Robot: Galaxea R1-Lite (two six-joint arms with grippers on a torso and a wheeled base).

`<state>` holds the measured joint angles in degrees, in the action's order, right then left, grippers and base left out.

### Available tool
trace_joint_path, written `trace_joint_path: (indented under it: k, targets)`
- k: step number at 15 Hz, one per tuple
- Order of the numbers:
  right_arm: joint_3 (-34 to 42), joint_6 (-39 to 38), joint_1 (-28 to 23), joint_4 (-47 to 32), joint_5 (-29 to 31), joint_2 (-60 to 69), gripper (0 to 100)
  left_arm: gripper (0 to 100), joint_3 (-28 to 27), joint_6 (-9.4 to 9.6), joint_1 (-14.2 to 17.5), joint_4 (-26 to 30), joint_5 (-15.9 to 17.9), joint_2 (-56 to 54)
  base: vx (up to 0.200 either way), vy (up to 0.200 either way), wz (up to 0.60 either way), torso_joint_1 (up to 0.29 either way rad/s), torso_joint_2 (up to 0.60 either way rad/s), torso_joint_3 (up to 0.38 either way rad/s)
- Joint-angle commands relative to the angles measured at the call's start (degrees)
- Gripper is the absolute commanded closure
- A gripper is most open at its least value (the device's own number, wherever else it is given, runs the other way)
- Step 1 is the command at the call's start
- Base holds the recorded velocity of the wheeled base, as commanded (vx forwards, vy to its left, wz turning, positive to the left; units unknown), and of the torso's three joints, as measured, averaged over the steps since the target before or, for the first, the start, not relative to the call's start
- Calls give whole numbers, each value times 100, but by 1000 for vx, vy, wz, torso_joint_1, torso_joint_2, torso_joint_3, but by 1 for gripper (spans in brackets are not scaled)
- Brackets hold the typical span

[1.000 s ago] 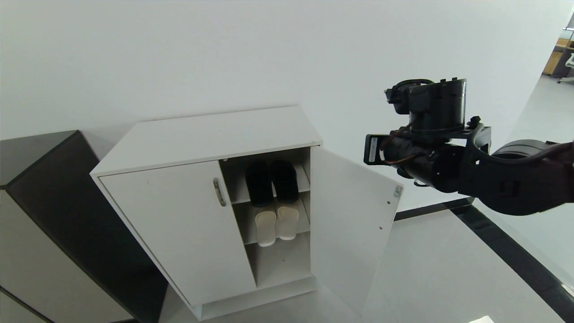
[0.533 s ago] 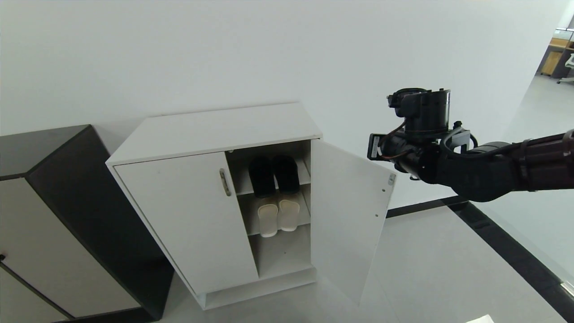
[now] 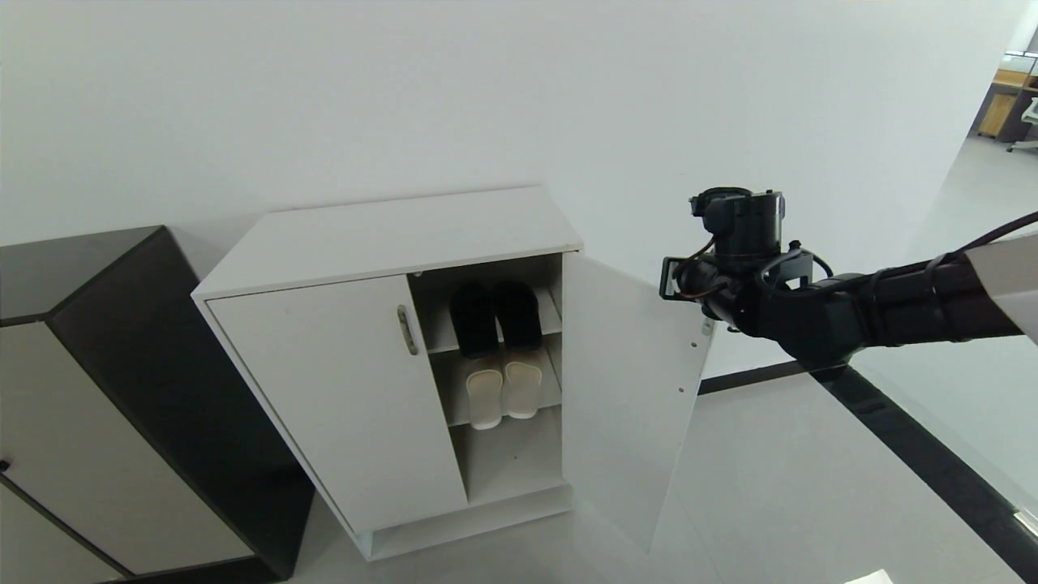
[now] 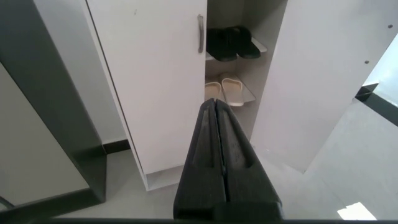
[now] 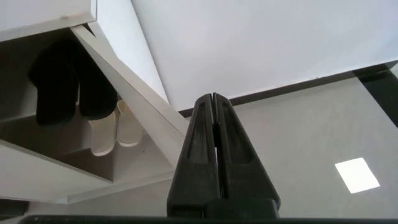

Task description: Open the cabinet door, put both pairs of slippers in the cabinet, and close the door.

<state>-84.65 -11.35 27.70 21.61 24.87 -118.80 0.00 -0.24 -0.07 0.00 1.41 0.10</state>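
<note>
Inside white cabinet [image 3: 389, 235], black slippers [image 3: 495, 315] above cream slippers [image 3: 503, 391]

One white cabinet [image 3: 389, 235] with two doors [image 3: 340, 397]; inside it, one black pair of slippers [image 3: 516, 313], one white pair [image 3: 521, 389]; beside it, one dark cabinet [image 3: 122, 365].

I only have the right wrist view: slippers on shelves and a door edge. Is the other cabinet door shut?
Observer: Yes, the left door is shut, its handle near the middle edge.
Operator: Where is my left gripper?
Observer: The left gripper is shut, pointing at the cabinet, touching nothing.
Operator: How open is the right door?
Observer: The right door stands wide open; the right arm is beyond its outer edge.
</note>
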Motion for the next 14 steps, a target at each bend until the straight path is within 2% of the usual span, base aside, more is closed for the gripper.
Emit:
trace_joint_path:
  k: [1, 9, 14]
  targets:
    - [-16, -8, -28, 18, 0, -196, 100, 100, 0, -2, -1, 0, -1, 8, 0, 0, 0, 0, 0, 0]
    - [-175, -8, -142, -8, 9, -451, 100, 100, 0, -2, -1, 0, -1, 8, 0, 0, 0, 0, 0, 0]
    - [133, 10, -10, -105, 18, -223, 100, 100, 0, -11, -1, 0, -1, 8, 0, 0, 0, 0, 0, 0]
